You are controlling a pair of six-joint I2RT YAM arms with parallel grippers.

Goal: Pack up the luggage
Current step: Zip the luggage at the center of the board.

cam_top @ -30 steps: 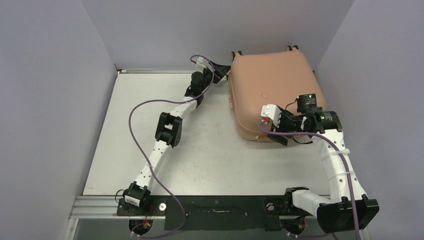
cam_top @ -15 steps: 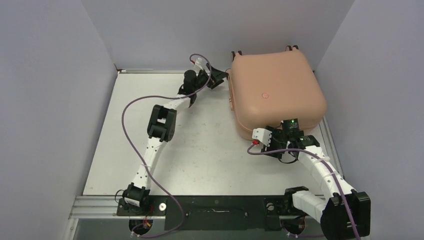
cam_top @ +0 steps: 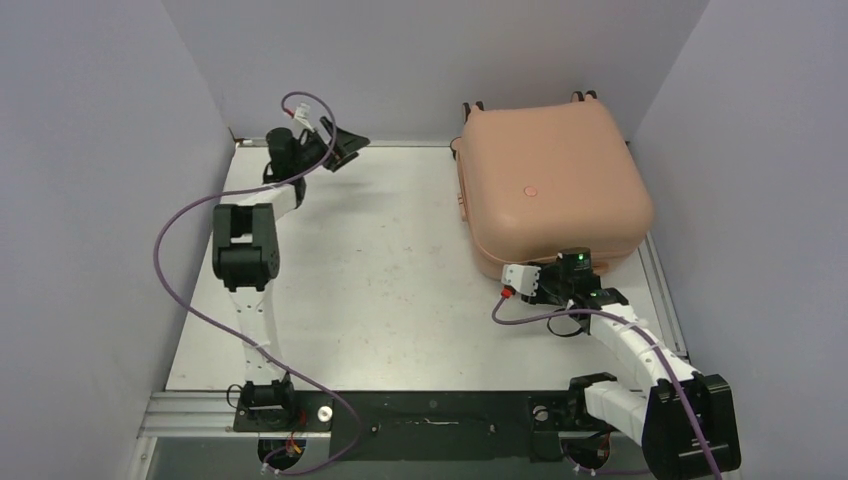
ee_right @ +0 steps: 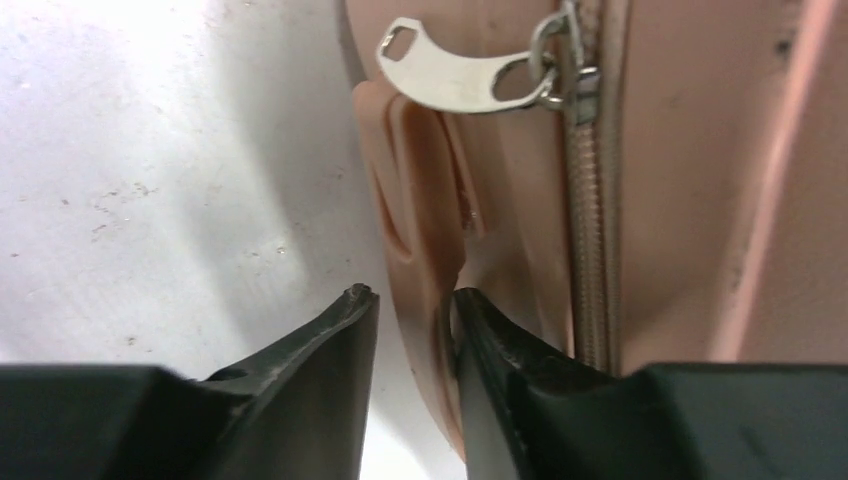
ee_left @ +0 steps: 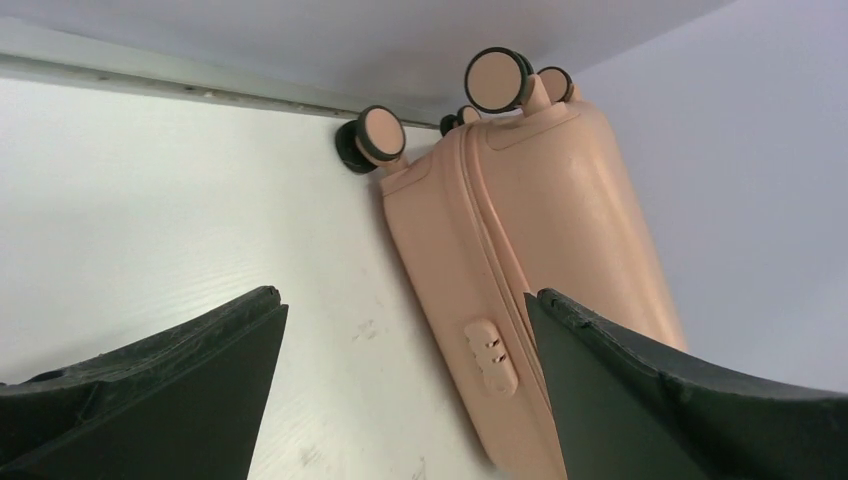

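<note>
The peach-pink luggage (cam_top: 550, 185) lies closed and flat at the back right of the table. The left wrist view shows its side (ee_left: 530, 230), wheels (ee_left: 495, 80) and lock (ee_left: 490, 355). My left gripper (cam_top: 347, 150) hangs open and empty at the back left, well away from it (ee_left: 402, 297). My right gripper (cam_top: 556, 283) sits at the luggage's near edge. Its jaws (ee_right: 412, 294) stand narrow around the peach handle (ee_right: 420, 170), the right finger against it. A silver zipper pull (ee_right: 450, 70) hangs above the handle.
Grey walls (cam_top: 110, 200) close in the white table (cam_top: 380, 290) on the left, back and right. The luggage nearly touches the right wall. A black mounting rail (cam_top: 430, 425) with both arm bases runs along the near edge.
My right gripper came off the top of the luggage, down to its near edge and onto the handle. My left arm swung away from the luggage's left side to the back left corner.
</note>
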